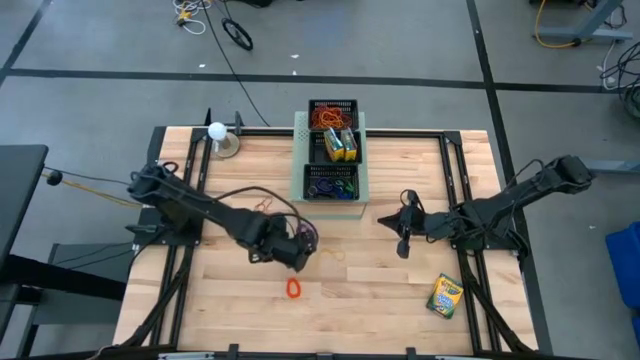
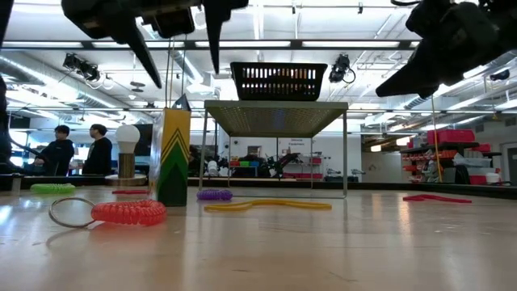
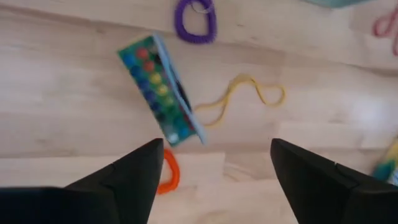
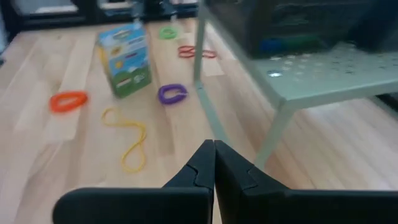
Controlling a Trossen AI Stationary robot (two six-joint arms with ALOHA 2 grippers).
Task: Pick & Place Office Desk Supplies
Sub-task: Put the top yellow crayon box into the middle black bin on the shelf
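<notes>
The left hand (image 1: 297, 250) is hovering with fingers spread wide above an upright crayon box (image 3: 163, 89); an orange band (image 3: 169, 172) is lying just beneath it and a yellow band (image 3: 245, 98) just beyond. Descending off-centre, it is risking toppling the box. The right hand (image 1: 403, 238), fingers pressed together and empty, is waiting beside the pale-green stand (image 1: 300, 160); another crayon box (image 1: 445, 296) is lying in front of it, to the right, on the surface (image 1: 380, 300).

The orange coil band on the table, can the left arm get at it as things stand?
Probably yes. The left gripper hangs open right above the table, and the orange coil band lies bare beside one finger. Only the standing crayon box is close, and nothing covers the band.
</notes>
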